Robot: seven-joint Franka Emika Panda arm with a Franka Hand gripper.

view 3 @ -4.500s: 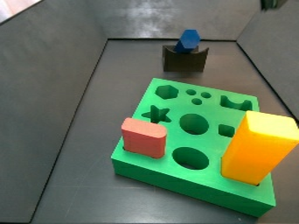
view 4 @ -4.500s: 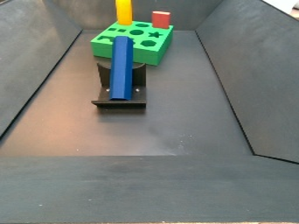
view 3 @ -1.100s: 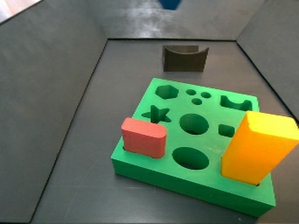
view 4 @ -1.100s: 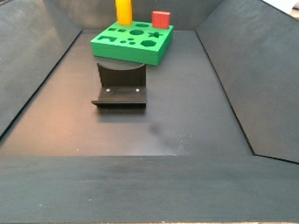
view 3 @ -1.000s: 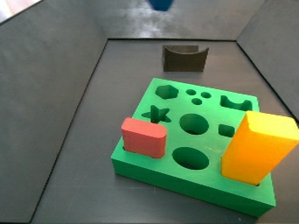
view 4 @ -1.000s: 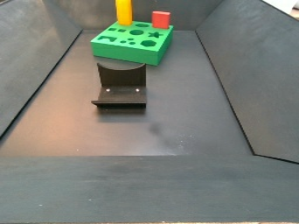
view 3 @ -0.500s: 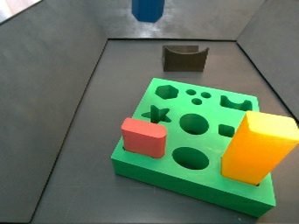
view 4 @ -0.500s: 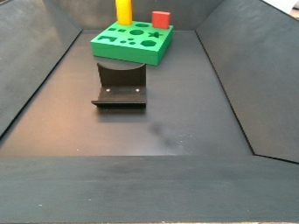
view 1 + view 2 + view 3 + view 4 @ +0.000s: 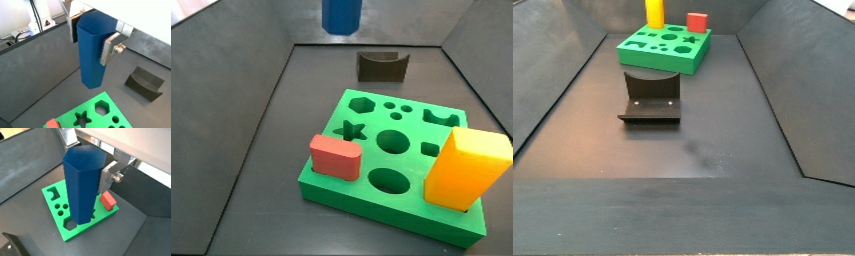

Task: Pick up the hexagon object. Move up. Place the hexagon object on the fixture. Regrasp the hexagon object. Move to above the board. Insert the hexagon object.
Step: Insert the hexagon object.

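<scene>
My gripper (image 9: 91,41) is shut on the hexagon object (image 9: 92,50), a blue rod that hangs upright from the fingers (image 9: 110,47) in both wrist views. The rod (image 9: 83,183) hovers high up, its lower end roughly above the green board's far left corner. In a side view only the rod's lower end (image 9: 342,14) shows at the upper edge, left of the fixture (image 9: 381,66); the gripper itself is out of that view. The hexagon hole (image 9: 364,103) lies in the board's far left corner and is open. The fixture (image 9: 651,100) stands bare.
A red block (image 9: 335,157) and a tall yellow block (image 9: 465,168) stand on the board (image 9: 372,208). Star, round and square holes are open. Dark sloping walls enclose the floor on all sides. The board (image 9: 653,62) sits just behind the fixture.
The rod lay on the fixture 4.5 s ago; now it hangs upright in the gripper. Over the last second it moved left and lower in a side view.
</scene>
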